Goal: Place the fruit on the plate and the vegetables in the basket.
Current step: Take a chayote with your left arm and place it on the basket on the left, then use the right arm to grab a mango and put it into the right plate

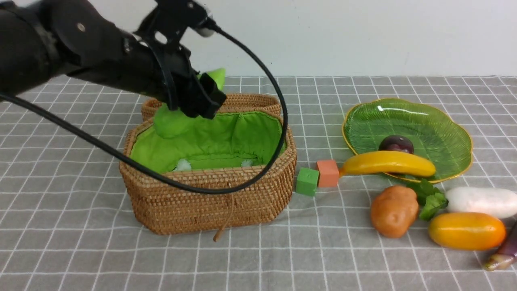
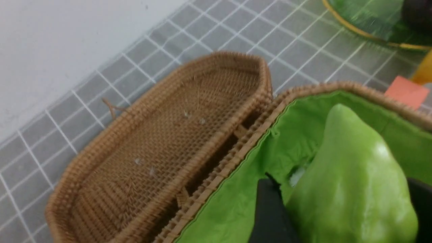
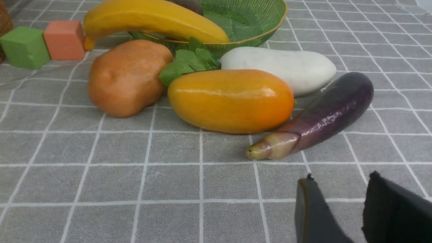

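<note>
My left gripper (image 1: 194, 101) is shut on the light green gourd (image 2: 351, 189) and holds it above the back left of the open basket (image 1: 210, 202). The plum (image 1: 396, 143) lies in the green plate (image 1: 440, 125). Across the plate's front rim rests the banana (image 1: 387, 163). Potato (image 1: 394, 210), radish (image 1: 480, 201), mango (image 1: 466, 230) and eggplant (image 1: 505, 252) lie on the cloth in front of the plate. My right gripper (image 3: 341, 182) stands open low over the cloth near the eggplant (image 3: 320, 118), holding nothing; the front view does not show it.
The basket's lid (image 1: 250, 101) lies flat behind it. A green cube (image 1: 307, 181) and an orange cube (image 1: 327, 173) sit between basket and banana tip. The left arm's black cable (image 1: 278, 121) loops across the basket's mouth. A white wall stands behind the table.
</note>
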Robot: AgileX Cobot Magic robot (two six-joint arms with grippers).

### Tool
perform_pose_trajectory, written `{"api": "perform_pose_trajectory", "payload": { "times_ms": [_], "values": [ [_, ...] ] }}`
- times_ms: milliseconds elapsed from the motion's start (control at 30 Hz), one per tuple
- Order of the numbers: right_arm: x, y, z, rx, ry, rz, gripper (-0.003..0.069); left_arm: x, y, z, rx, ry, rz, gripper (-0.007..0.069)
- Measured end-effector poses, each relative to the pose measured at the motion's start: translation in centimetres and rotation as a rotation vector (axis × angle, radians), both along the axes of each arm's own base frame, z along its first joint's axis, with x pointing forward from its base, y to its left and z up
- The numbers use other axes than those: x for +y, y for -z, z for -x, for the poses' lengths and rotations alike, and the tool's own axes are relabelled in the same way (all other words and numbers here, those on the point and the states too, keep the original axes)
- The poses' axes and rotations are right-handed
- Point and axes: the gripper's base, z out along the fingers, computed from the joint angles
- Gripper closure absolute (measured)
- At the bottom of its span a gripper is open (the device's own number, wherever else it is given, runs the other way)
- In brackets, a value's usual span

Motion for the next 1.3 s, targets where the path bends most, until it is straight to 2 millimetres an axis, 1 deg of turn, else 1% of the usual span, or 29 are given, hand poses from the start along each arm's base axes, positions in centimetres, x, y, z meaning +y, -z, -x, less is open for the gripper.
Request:
{"api": "perform_pose_trajectory", "payload": {
  "times_ms": [33, 67, 100, 133, 200, 267, 400, 433, 500, 567, 600, 633, 667, 733, 833, 867, 967, 1033, 1100, 1133, 1300],
  "values": [
    [0.0, 0.0, 0.0, 0.000, 0.000, 0.000, 0.0419, -0.2, 1.0, -0.5, 0.023, -0.002, -0.006, 0.0193],
    [0.0, 0.0, 0.0, 0.000, 0.000, 0.000, 0.0419, -0.4, 2.7, -1.2, 0.059, -0.006, -0.012, 0.0193],
    [0.0, 0.0, 0.0, 0.000, 0.000, 0.000, 0.0419, -0.4, 2.8, -1.3, 0.063, -0.007, -0.012, 0.0193],
    [0.0, 0.0, 0.0, 0.000, 0.000, 0.000, 0.0419, -0.6, 3.7, -1.7, 0.082, -0.010, -0.012, 0.0193],
    [0.0, 0.0, 0.0, 0.000, 0.000, 0.000, 0.0419, -0.7, 4.4, -1.9, 0.098, -0.013, -0.011, 0.0193],
    [0.0, 0.0, 0.0, 0.000, 0.000, 0.000, 0.0419, -0.7, 4.6, -2.0, 0.107, -0.018, 0.001, 0.0193],
    [0.0, 0.0, 0.0, 0.000, 0.000, 0.000, 0.0419, -0.8, 4.4, -2.0, 0.109, -0.023, 0.019, 0.0193],
    [0.0, 0.0, 0.0, 0.000, 0.000, 0.000, 0.0419, -0.8, 4.3, -1.9, 0.114, -0.024, 0.029, 0.0183],
    [0.0, 0.0, 0.0, 0.000, 0.000, 0.000, 0.0419, -0.8, 4.0, -1.7, 0.120, -0.020, 0.037, 0.0148],
    [0.0, 0.0, 0.0, 0.000, 0.000, 0.000, 0.0419, -0.8, 3.6, -1.3, 0.130, -0.010, 0.039, 0.0064],
    [0.0, 0.0, 0.0, 0.000, 0.000, 0.000, 0.0419, -0.8, 3.5, -1.2, 0.129, -0.010, 0.042, 0.0057],
    [0.0, 0.0, 0.0, 0.000, 0.000, 0.000, 0.0419, -0.8, 3.3, -1.1, 0.132, -0.006, 0.043, 0.0034],
    [0.0, 0.0, 0.0, 0.000, 0.000, 0.000, 0.0419, -0.7, 2.7, -0.8, 0.127, -0.002, 0.048, -0.0006],
    [0.0, 0.0, 0.0, 0.000, 0.000, 0.000, 0.0419, -0.6, 2.0, -0.4, 0.114, 0.003, 0.053, -0.0023],
    [0.0, 0.0, 0.0, 0.000, 0.000, 0.000, 0.0419, -0.5, 0.7, 0.1, 0.088, 0.003, 0.067, -0.0026],
    [0.0, 0.0, 0.0, 0.000, 0.000, 0.000, 0.0419, -0.4, 0.2, 0.4, 0.083, -0.002, 0.087, -0.0020],
    [0.0, 0.0, 0.0, 0.000, 0.000, 0.000, 0.0419, -0.4, -0.4, 0.7, 0.089, -0.015, 0.119, 0.0000],
    [0.0, 0.0, 0.0, 0.000, 0.000, 0.000, 0.0419, -0.3, -1.0, 1.4, 0.119, -0.023, 0.145, 0.0046],
    [0.0, 0.0, 0.0, 0.000, 0.000, 0.000, 0.0419, -0.3, -1.2, 1.7, 0.133, -0.020, 0.145, 0.0069],
    [0.0, 0.0, 0.0, 0.000, 0.000, 0.000, 0.0419, -0.1, -1.7, 2.4, 0.152, -0.006, 0.133, 0.0116],
    [0.0, 0.0, 0.0, 0.000, 0.000, 0.000, 0.0419, 1.0, -3.7, 5.5, 0.218, 0.034, 0.041, 0.0281]
  ]
}}
